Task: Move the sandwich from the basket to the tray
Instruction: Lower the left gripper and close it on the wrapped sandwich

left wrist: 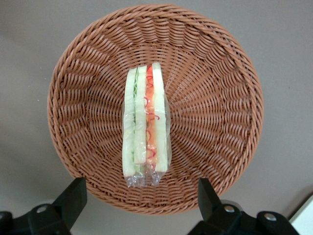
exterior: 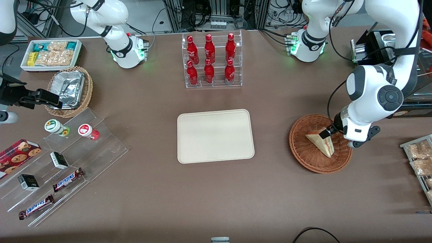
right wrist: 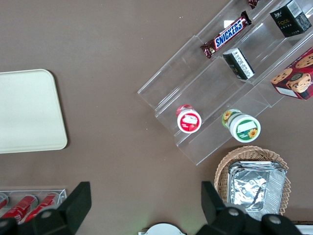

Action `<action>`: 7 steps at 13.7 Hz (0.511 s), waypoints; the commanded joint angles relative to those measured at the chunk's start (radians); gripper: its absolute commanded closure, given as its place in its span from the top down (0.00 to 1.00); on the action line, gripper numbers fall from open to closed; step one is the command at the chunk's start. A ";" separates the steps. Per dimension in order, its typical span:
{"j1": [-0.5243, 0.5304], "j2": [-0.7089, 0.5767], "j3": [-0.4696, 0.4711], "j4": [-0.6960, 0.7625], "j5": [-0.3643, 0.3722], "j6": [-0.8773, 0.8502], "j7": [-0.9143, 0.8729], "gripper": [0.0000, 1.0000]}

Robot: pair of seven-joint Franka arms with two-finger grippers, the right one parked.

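One soft, light, film-wrapped sandwich point(left wrist: 145, 122) in basket point(left wrist: 88, 73); end effector point(left wrist: 142, 198) spread above. Best pinched gently across bread faces.

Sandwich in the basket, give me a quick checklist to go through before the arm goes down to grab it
1. Sandwich lies in the basket, cut edge up: ok.
2. Gripper is above the basket, over the sandwich: ok.
3. Fingers stand apart, wider than the sandwich: ok.
4. Sandwich runs in line with the gap between the fingers, so they would close on its flat bread faces: ok.
5. Tray has bare surface to receive it: ok.
6. How firmly the plastic wrap will let the fingers hold: cannot tell.
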 commanded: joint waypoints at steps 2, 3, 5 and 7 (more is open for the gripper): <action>-0.008 0.020 0.004 -0.061 -0.005 0.107 -0.037 1.00; -0.008 0.038 0.004 -0.058 -0.005 0.118 -0.046 1.00; -0.006 0.072 0.004 -0.061 -0.005 0.156 -0.046 1.00; -0.008 0.096 0.004 -0.061 -0.002 0.180 -0.043 1.00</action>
